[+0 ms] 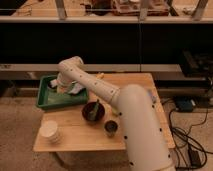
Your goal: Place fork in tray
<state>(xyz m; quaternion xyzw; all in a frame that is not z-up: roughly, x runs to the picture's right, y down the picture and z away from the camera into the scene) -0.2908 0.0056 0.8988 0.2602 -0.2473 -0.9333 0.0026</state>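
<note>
The green tray (47, 101) sits at the left end of the wooden table. My gripper (62, 86) is over the tray's inside, near its back middle, with the white arm reaching in from the lower right. A pale object (76, 90) lies in the tray just right of the gripper; I cannot tell what it is. I cannot make out the fork; it is hidden by the arm or too small to tell.
A dark bowl (93, 111) with something standing in it is right of the tray. A small dark cup (111, 128) is in front of it. A white cup (50, 132) stands at the front left. A yellow item (100, 76) lies at the table's back edge.
</note>
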